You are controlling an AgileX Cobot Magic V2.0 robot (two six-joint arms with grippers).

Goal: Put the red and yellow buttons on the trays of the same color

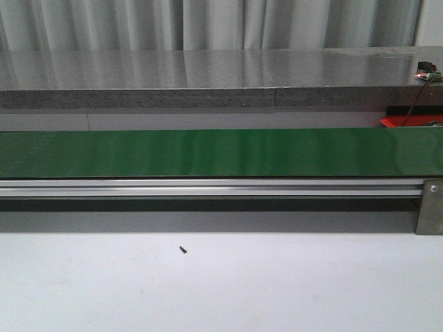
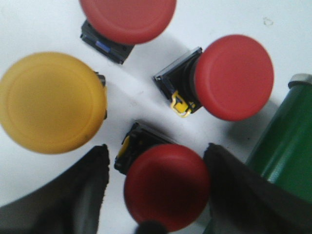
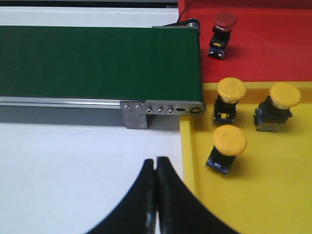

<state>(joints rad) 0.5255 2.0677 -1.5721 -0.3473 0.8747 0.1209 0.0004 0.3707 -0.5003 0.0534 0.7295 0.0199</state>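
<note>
Between the spread fingers of the left claw [image 2: 156, 195] sits a red button [image 2: 168, 185], and that's the relation everything turns on: cap towards the camera, black base [image 2: 134, 148] poking out beyond it, so its long axis runs roughly up towards the wrist, a touch tilted. One dark finger [image 2: 73, 195] stands on one side of the cap, the other on the far side, both just clear of it as far as I can tell. The claw is open, nothing pinched yet. My read: closing straight in should catch that cap.

Crowded round that red button, though! A yellow button [image 2: 51, 102] lies just beside it past one finger, a second red button [image 2: 229, 78] lies on its side near the other, and a third red button [image 2: 126, 19] sits further off. The green belt [image 2: 287, 156] runs close past the second finger. The yellow one looks the likeliest to get nudged.

Over at the belt's end, the right claw [image 3: 156, 168] hangs with fingers pressed together, holding nothing, above the white bench [image 3: 68, 170] just beside the yellow tray [image 3: 263, 195]. Three yellow buttons [image 3: 229, 141] already stand in it; beyond, the red tray [image 3: 273, 44] holds one small red button [image 3: 224, 24]. The left arm is clearly nearer the pile.
</note>
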